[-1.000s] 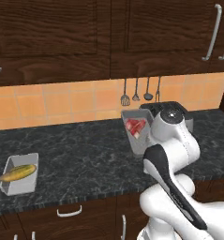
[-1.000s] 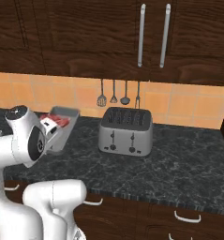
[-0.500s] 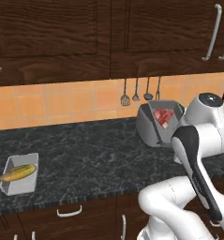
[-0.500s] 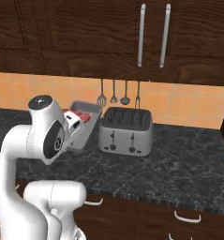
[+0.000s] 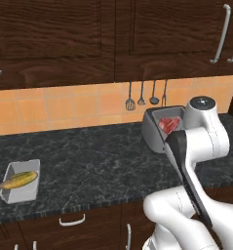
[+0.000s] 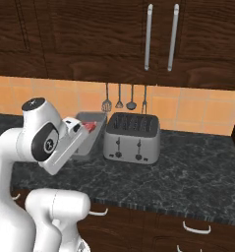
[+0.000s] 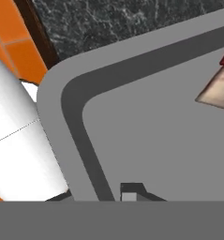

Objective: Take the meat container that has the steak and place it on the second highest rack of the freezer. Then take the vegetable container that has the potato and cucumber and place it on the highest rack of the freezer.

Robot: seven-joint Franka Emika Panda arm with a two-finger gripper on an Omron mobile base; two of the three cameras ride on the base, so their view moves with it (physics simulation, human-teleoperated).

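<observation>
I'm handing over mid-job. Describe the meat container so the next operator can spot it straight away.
Start at the dark stone counter below the orange tile wall, then find the row of hanging utensils. Just below them, left of the silver toaster, a grey tray is tilted up off the counter in the hand. It holds the red steak; the other tray holds a yellow vegetable.

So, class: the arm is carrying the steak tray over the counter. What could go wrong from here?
1. The tray looks tilted, so the steak might slide out.
2. The end effector seems to grip only one rim, so the tray may slip.
3. The toaster is close; a swing could hit it.
</observation>
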